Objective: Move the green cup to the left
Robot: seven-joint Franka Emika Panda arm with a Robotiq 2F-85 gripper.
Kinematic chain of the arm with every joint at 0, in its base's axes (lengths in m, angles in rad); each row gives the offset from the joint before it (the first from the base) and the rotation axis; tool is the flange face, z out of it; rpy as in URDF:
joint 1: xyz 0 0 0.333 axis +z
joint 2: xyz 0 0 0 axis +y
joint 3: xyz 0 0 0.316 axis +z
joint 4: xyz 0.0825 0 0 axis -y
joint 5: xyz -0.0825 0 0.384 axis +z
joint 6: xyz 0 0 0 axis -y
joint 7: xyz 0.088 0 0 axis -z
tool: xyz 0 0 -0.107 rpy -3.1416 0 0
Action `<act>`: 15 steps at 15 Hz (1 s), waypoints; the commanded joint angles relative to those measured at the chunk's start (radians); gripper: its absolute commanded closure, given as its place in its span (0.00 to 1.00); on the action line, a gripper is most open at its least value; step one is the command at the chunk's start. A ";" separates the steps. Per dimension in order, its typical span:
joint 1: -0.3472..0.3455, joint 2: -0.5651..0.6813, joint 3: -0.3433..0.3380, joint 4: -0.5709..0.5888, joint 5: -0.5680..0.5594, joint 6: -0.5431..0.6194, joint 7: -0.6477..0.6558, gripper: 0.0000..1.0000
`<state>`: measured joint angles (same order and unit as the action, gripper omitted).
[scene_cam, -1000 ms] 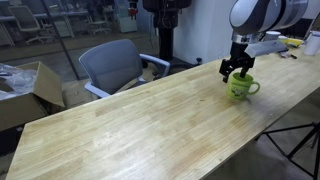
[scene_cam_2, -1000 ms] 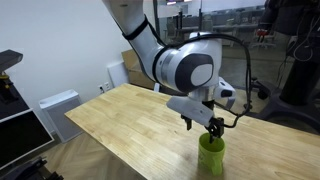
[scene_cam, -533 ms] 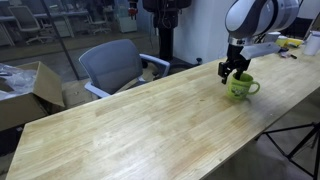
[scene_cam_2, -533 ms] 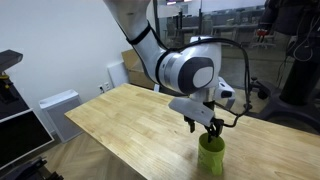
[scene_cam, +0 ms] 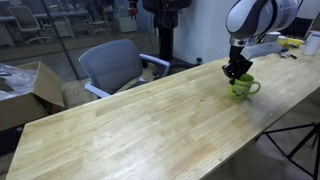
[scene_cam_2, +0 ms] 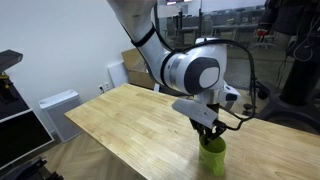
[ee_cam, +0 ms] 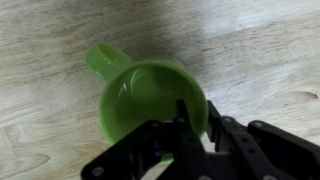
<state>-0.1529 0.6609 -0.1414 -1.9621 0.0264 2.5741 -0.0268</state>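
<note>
Wrist view: pinches the green cup (ee_cam: 140, 95) by its rim wall with gripper (ee_cam: 200, 122), opposite the handle, likely for firm hold before shifting left across bench (ee_cam: 260, 50).

Even indoor light, soft shadows (wrist view blurry).

A grey office chair (scene_cam: 115, 65) stands behind the wooden table (scene_cam: 130, 125) (cardboard box (scene_cam: 35, 88) beside).

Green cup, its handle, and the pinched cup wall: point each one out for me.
green cup (ee_cam: 135, 100), wrist view, inside of the bowl
handle (ee_cam: 103, 60), wrist view, top of the loop
pinched cup wall, an exterior view, between fingertips at the rim
</note>
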 commanded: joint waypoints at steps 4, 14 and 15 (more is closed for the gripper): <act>0.040 -0.030 -0.039 0.061 -0.036 -0.145 0.106 0.97; 0.088 -0.087 -0.016 0.025 -0.056 -0.147 0.125 0.97; 0.098 -0.088 -0.013 0.018 -0.058 -0.145 0.128 0.97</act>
<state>-0.0864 0.6116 -0.1589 -1.9083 -0.0031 2.4374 0.0486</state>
